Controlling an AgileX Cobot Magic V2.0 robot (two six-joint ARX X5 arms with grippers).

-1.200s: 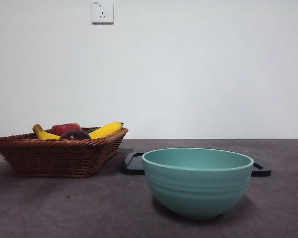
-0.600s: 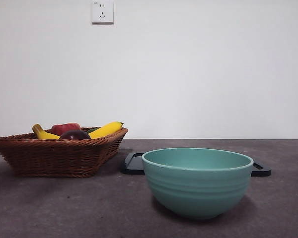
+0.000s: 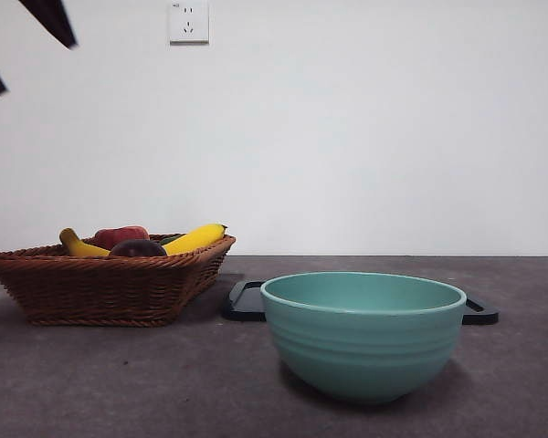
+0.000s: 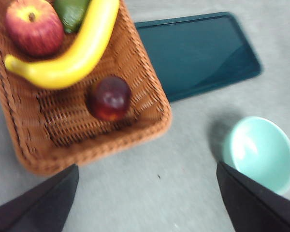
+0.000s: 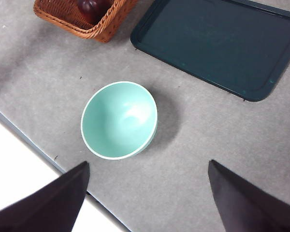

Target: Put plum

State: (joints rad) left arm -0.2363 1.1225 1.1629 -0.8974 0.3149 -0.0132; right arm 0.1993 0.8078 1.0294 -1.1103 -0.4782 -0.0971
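Front view: black tips of my left hand (image 3: 23,41) now show at the top left corner, absent half a second ago; I judge the reach has begun. Plum (image 3: 138,247) sits in the basket (image 3: 100,287).

Left wrist view: hand wide open, empty, above plum (image 4: 109,98).

Right wrist view: right hand (image 5: 147,203) open, empty, over the bowl (image 5: 119,119).

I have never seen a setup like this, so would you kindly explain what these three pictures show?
It is a two-armed table robot. One picture looks level across the grey table; two come from wrist cameras, with black jaws at the bottom edge. The left gripper hangs open over a brown wicker basket holding the dark maroon plum, a red apple and a yellow banana. The right gripper hangs open above the empty teal bowl, beside a dark tray. Nothing is held.
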